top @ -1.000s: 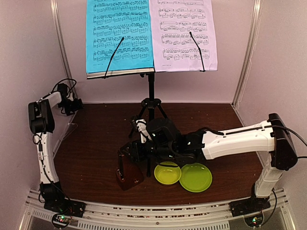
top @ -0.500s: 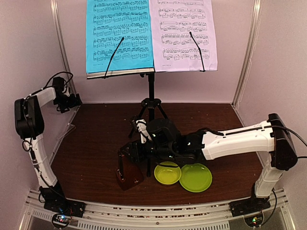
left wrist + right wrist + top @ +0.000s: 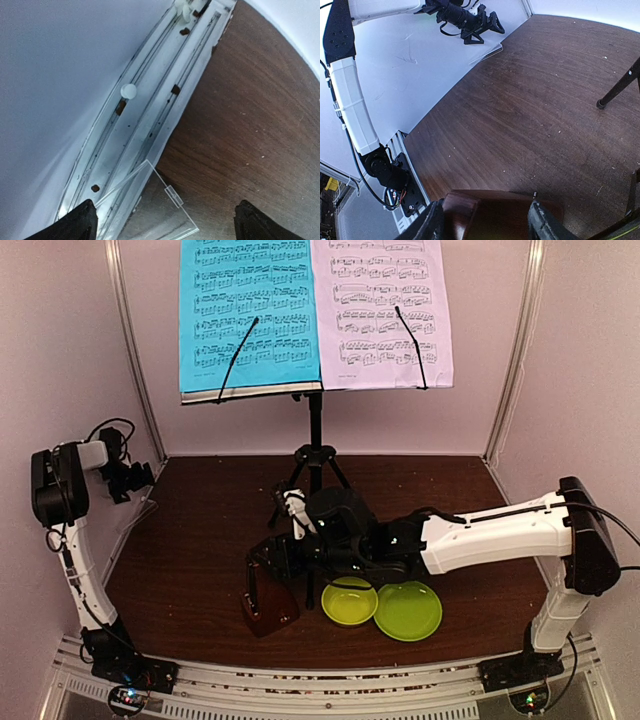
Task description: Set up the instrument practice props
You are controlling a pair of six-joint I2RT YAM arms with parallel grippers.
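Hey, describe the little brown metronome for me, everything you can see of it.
The metronome is a small pyramid-shaped body, glossy reddish-brown like varnished wood and wider at its base. It sits on the dark wooden table near the front edge, just left of the lime-green bowl and in front of the music stand legs. The right gripper reaches over it with a finger against each side. Its face and pendulum cannot be made out.

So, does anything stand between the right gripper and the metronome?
Nothing visible does: the right gripper is closed on the sides of the metronome. The bowl and plate lie beside it, not between.
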